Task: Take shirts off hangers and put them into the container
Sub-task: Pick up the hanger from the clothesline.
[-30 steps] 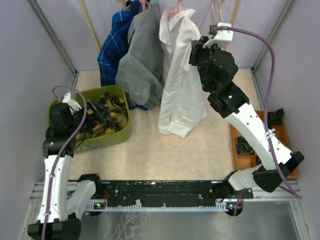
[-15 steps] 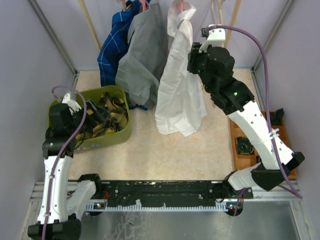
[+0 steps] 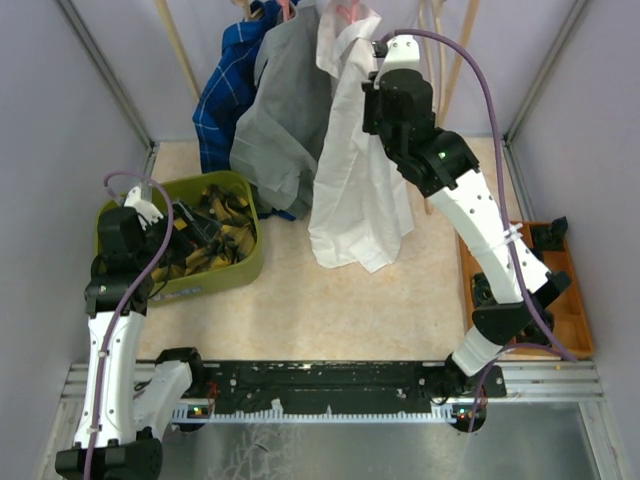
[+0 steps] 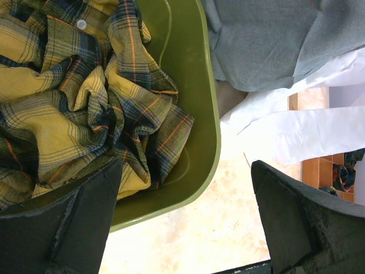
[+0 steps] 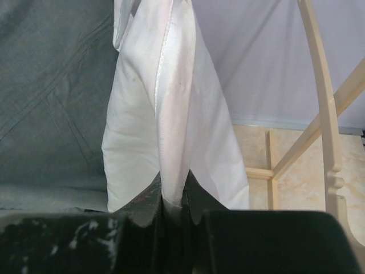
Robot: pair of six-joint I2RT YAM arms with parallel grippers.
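The white shirt [image 3: 352, 170] hangs on a pink hanger [image 3: 346, 13] at the back. My right gripper [image 3: 372, 92] is shut on a fold of the white shirt [image 5: 171, 114] near its top; the cloth runs down between the closed fingertips of the right gripper [image 5: 173, 197]. Left of it hang the grey shirt [image 3: 285, 120] and the blue checked shirt [image 3: 224, 90]. The yellow-and-black plaid shirt [image 4: 74, 103] lies crumpled in the olive-green container [image 3: 250, 268]. My left gripper [image 4: 188, 222] hovers open over the container's rim [image 4: 212, 114], holding nothing.
An empty pale wood-coloured hanger [image 5: 320, 85] hangs right of the white shirt, in front of wooden rack poles [image 3: 178, 45]. An orange tray [image 3: 572, 305] of black parts sits at the right edge. Grey shirt [image 4: 268, 40] cloth hangs close beside the container.
My right gripper sank and moved slightly left at the white shirt, let go briefly, then shut on a fold near its top. The shirt swung and bunched. The left arm stayed still.
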